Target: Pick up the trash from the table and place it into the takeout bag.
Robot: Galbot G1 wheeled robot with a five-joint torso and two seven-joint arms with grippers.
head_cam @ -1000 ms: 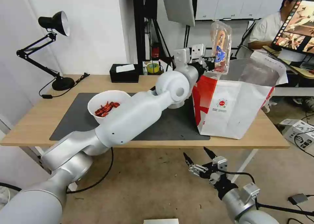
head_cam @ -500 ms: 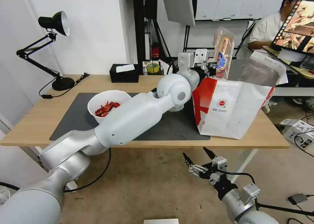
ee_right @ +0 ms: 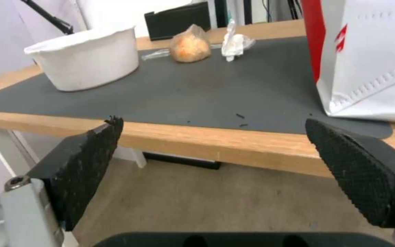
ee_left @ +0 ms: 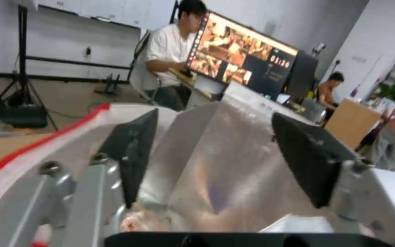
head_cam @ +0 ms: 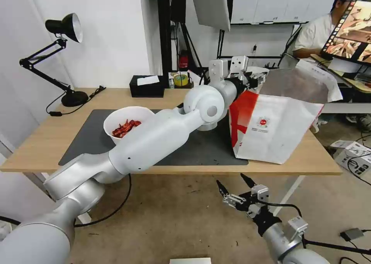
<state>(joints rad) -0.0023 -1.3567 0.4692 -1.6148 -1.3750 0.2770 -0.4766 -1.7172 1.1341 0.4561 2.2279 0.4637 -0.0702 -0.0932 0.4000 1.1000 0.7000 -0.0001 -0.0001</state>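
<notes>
On the counter at far left sits the white bowl of red shells, stiff and light, best gripped by its rim. Rightward, the left gripper hangs open and empty over the takeout bag, whose contents are blurred. Near right, the right gripper waits open, empty.

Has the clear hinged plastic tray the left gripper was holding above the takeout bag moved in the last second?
Yes. It has dropped from the open left gripper down into the white-and-red takeout bag, below its rim.
</notes>
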